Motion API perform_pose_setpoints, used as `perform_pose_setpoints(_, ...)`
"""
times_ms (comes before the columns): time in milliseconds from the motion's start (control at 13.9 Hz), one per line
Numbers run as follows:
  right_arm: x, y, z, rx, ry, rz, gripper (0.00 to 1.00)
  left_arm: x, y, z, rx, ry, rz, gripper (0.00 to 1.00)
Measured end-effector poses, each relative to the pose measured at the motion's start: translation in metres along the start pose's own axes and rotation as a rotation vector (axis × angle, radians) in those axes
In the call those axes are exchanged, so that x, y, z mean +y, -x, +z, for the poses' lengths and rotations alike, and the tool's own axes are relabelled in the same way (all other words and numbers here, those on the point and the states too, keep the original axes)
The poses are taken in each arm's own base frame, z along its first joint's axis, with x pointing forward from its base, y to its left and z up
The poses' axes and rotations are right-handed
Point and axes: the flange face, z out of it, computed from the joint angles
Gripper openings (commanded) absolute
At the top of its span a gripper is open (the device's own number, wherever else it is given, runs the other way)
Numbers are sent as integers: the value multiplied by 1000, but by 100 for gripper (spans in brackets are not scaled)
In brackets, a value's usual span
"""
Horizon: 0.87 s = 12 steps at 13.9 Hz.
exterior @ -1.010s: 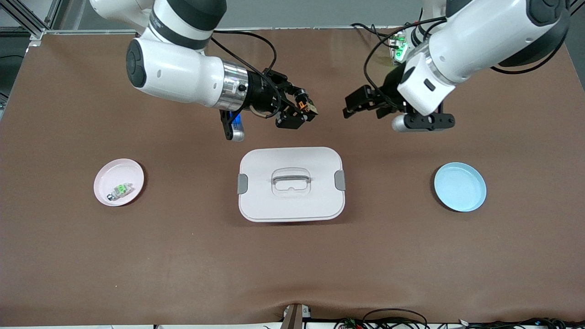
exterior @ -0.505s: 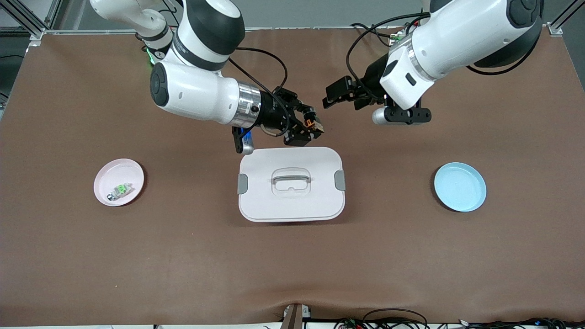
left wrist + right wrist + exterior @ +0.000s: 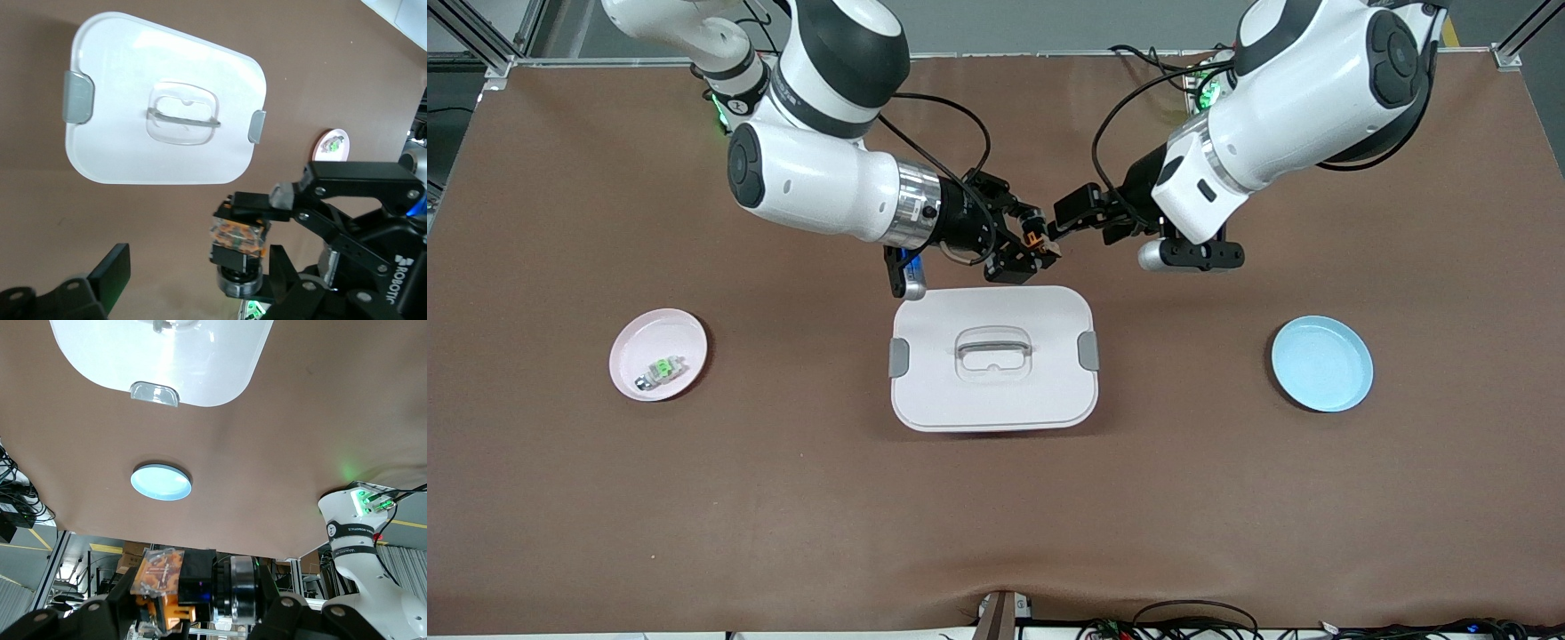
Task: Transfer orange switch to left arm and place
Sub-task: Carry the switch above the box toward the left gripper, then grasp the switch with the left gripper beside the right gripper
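Two black claws meet at blocky orange switch (image 3: pixel 1036 238).

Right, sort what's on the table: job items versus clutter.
Job:
- orange switch, held in the right hand above the table by the box
- left hand, open beside the switch
- white box
- blue plate

Lying about:
- pink plate
- green-topped component on it

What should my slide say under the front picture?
Right gripper offers the tiny orange-and-black switch to the open left gripper.
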Motion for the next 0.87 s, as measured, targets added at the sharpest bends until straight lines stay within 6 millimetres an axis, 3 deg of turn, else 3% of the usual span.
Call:
perform_pose_setpoints(289, 0, 0, 0, 0, 0, 0, 33, 5, 6, 9, 35, 44, -3, 90)
perform_pose_setpoints(505, 0, 0, 0, 0, 0, 0, 33, 4, 15, 22, 38, 44, 1, 83)
perform_pose_setpoints(866, 0, 0, 0, 0, 0, 0, 33, 5, 18, 22, 54, 51, 3, 75)
